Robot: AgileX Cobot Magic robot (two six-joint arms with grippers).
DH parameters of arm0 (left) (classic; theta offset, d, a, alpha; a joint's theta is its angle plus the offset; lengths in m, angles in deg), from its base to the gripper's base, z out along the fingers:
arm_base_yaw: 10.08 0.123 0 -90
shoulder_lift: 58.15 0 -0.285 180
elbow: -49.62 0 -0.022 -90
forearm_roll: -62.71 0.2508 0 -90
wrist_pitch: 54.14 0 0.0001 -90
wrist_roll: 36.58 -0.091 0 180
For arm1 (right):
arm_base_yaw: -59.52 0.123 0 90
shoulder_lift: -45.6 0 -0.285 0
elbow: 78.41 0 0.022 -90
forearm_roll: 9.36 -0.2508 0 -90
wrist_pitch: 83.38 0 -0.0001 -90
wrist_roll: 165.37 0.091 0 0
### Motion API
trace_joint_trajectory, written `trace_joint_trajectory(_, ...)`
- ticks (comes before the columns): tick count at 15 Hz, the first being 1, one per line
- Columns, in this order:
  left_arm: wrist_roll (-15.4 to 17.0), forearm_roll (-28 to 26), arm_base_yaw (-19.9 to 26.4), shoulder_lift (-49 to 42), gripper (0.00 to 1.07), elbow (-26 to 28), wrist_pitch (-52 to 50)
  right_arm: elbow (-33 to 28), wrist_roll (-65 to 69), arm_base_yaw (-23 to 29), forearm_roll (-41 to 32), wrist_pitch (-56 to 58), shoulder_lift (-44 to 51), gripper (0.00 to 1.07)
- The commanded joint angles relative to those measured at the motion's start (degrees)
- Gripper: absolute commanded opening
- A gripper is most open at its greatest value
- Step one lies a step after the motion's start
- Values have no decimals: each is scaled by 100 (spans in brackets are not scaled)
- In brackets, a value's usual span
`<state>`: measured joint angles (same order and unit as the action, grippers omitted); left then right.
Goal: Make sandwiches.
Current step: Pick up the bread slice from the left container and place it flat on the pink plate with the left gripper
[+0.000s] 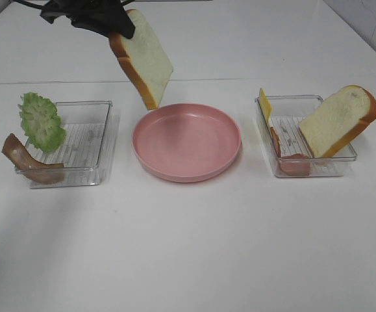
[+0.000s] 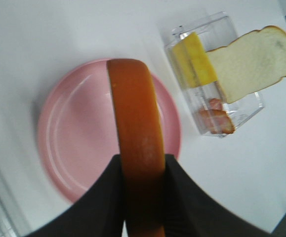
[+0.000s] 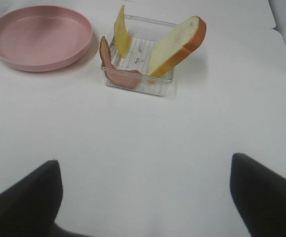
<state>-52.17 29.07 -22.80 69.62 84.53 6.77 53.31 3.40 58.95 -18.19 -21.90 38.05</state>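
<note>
Your left gripper (image 2: pixel 142 170) clamps the bread (image 1: pixel 145 58) by its crust over the plate (image 1: pixel 186 140). It looks light and stiff, so edge grips suit. Meanwhile your right gripper (image 3: pixel 143 197) stands apart, empty.

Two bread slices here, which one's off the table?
The raised slice, hanging over the pink plate, clamped in the left pincer. The other slice leans in the clear tray on the right.
</note>
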Motion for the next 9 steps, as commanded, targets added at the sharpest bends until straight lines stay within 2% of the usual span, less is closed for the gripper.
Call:
trace_joint_trajectory(1, -940, -1541, 23, 710, 0, 17, 6, 0, -46, -29, -6, -29, 115, 82)
trace_joint_trajectory(7, -1261, -3065, 23, 1753, 0, 17, 17, 0, -46, -29, -6, -29, 115, 82)
trace_joint_trajectory(9, -1318, -3197, 17, 1874, 0, 17, 11, 0, -46, -29, -6, -29, 115, 82)
